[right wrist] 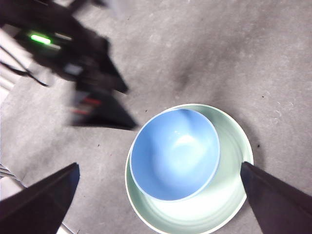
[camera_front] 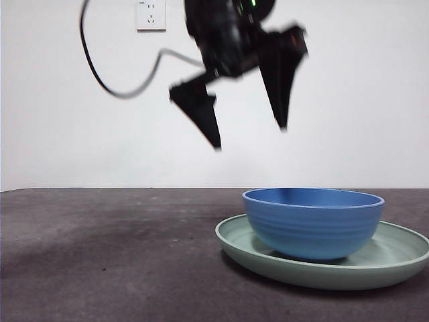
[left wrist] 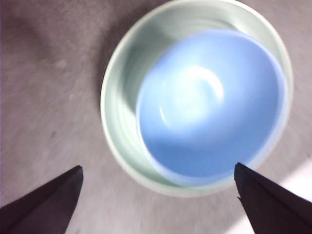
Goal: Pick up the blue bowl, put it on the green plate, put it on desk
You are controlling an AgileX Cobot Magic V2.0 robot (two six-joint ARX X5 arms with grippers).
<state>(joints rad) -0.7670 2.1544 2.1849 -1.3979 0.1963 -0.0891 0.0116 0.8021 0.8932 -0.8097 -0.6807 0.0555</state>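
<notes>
The blue bowl [camera_front: 313, 225] sits upright inside the green plate [camera_front: 395, 253] on the desk [camera_front: 100, 255], at the right of the front view. My left gripper [camera_front: 249, 137] hangs open and blurred well above the bowl and a little to its left, holding nothing. Its wrist view looks down on the blue bowl [left wrist: 209, 102] in the green plate [left wrist: 122, 107] between the spread jaws of the left gripper [left wrist: 157, 167]. My right gripper [right wrist: 159, 165] is open higher up, above the bowl [right wrist: 173, 153] and plate [right wrist: 229, 192], with the left gripper [right wrist: 129, 109] beside them.
A white wall stands behind the desk, with a socket [camera_front: 151, 15] high up. A black cable [camera_front: 120, 90] loops down from the left arm. Bare desk stretches left of the plate.
</notes>
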